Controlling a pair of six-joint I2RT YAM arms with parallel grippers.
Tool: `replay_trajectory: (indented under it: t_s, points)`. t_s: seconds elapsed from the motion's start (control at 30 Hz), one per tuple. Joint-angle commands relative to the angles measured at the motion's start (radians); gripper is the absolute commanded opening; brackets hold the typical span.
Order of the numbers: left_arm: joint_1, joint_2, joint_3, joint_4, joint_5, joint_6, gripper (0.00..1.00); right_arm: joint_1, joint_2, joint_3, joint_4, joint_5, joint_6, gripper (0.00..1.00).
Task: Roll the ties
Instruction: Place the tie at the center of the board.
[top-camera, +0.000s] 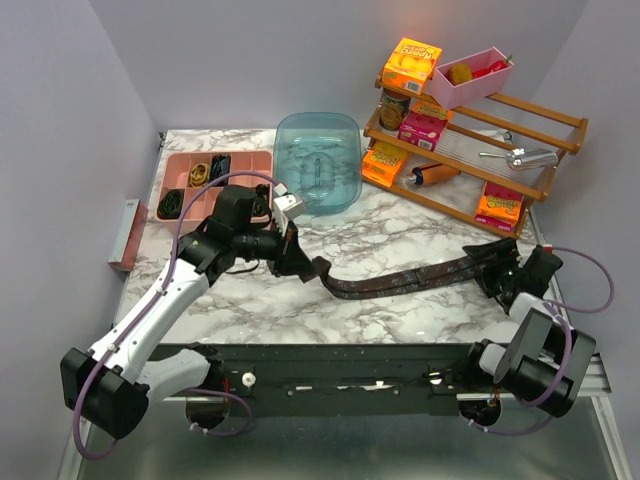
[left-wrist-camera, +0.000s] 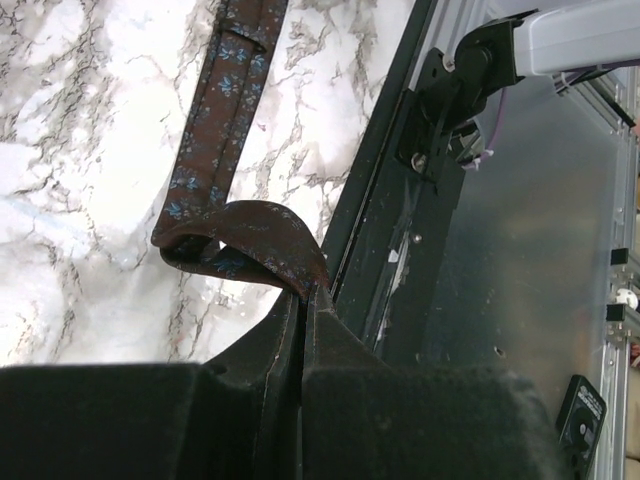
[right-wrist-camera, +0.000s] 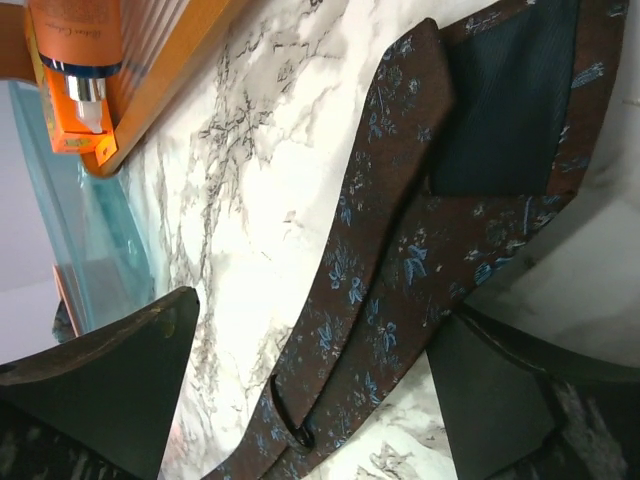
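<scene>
One marble counter carries a dark brown tie with a small blue pattern, stretched across its near half. The left claw is clamped on the tie's left end, which curls into a loop. The right claw stands spread wide over the tie's broad end, one finger on each side.

1. white worktop veined in grey marble.
2. 1 dark brown tie with small blue flowers lies stretched across the front half, its left end curled up off the surface.
3. pink compartment tray at the back left corner.
4. clear blue tub just right of the tray.
5. wooden rack at the back right.
</scene>
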Motion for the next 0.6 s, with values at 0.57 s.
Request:
replay_trajectory:
  t_s: [0.57]
  points:
    - [-0.002, 0.051, 0.077, -0.189, -0.210, 0.080, 0.00, -0.008, -0.173, -0.011, -0.367, -0.233, -0.059, 1.00]
